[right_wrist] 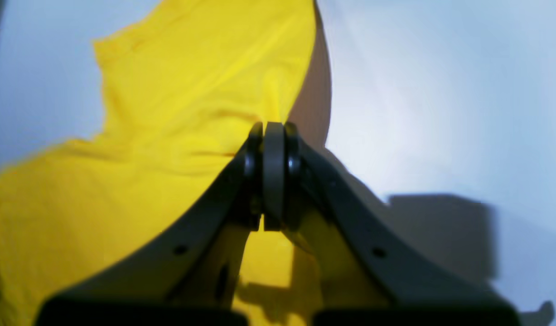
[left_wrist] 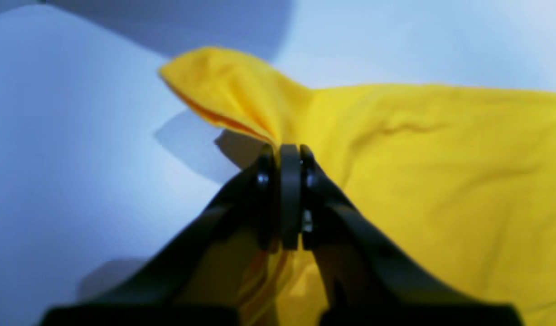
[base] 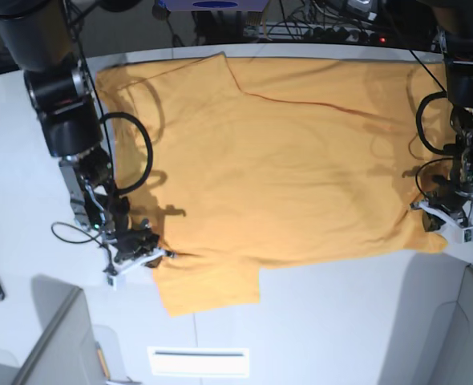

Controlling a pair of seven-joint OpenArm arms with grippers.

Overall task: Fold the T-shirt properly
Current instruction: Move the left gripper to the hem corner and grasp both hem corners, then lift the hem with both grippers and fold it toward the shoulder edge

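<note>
While both arms sit low at opposite ends of the T-shirt, you have it spread almost flat across the white worktop, one sleeve lying toward the near side and the far side folded over. Your left gripper [left_wrist: 290,151] is closed tight on a bunched corner of the yellow cloth, which puckers up just beyond its tips; in the base view it sits at the shirt's edge on that view's right. Your right gripper [right_wrist: 274,129] is likewise pinched shut on the shirt's edge, beside the near sleeve. You appear to be at the start of a later fold, with both grips set and the far side already turned over onto the body. Next, you will likely need to lift both held edges together and carry them evenly across the shirt, keeping the cloth taut between them so it lands without creases.
</note>
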